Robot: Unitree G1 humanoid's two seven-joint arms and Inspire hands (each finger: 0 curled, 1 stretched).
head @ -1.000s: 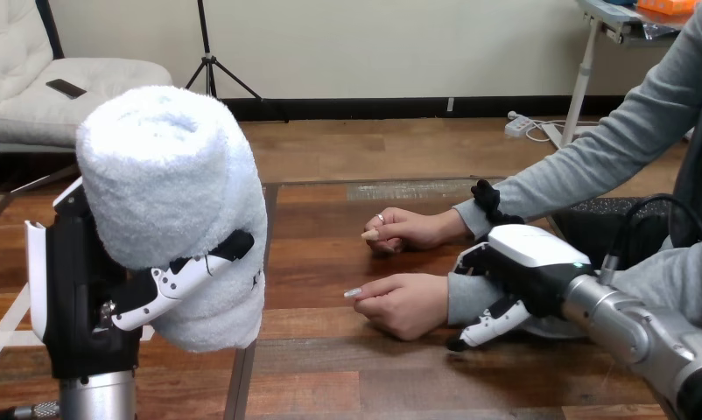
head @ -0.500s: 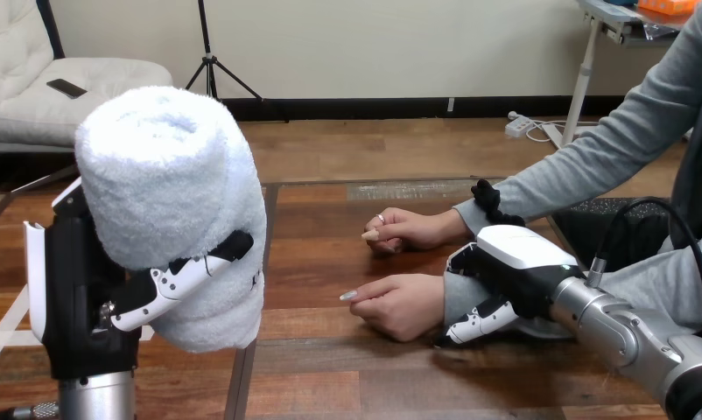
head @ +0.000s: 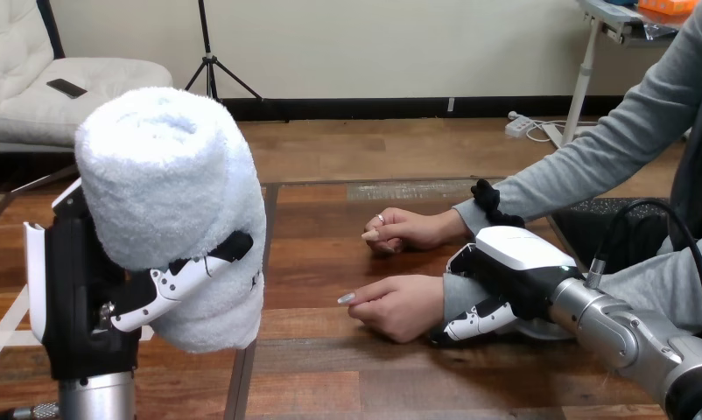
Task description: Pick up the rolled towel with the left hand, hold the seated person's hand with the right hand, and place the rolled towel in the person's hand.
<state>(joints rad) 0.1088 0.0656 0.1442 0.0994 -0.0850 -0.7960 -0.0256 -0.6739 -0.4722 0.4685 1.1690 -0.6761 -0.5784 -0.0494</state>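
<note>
My left hand grips the rolled towel upright, raised at my left (soft, light, squashy, best squeezed mid-roll), while my right hand curls round the person's wrist.

At 9 o'clock a rolled towel is held upright by the left hand, fingers curled round it. At 4 o'clock the person's wrist, resting on the counter, is clasped by the right hand.

Robot lab or test setup, likely: wooden table, humanoid's silver arms over it, person seated at its right side.
</note>
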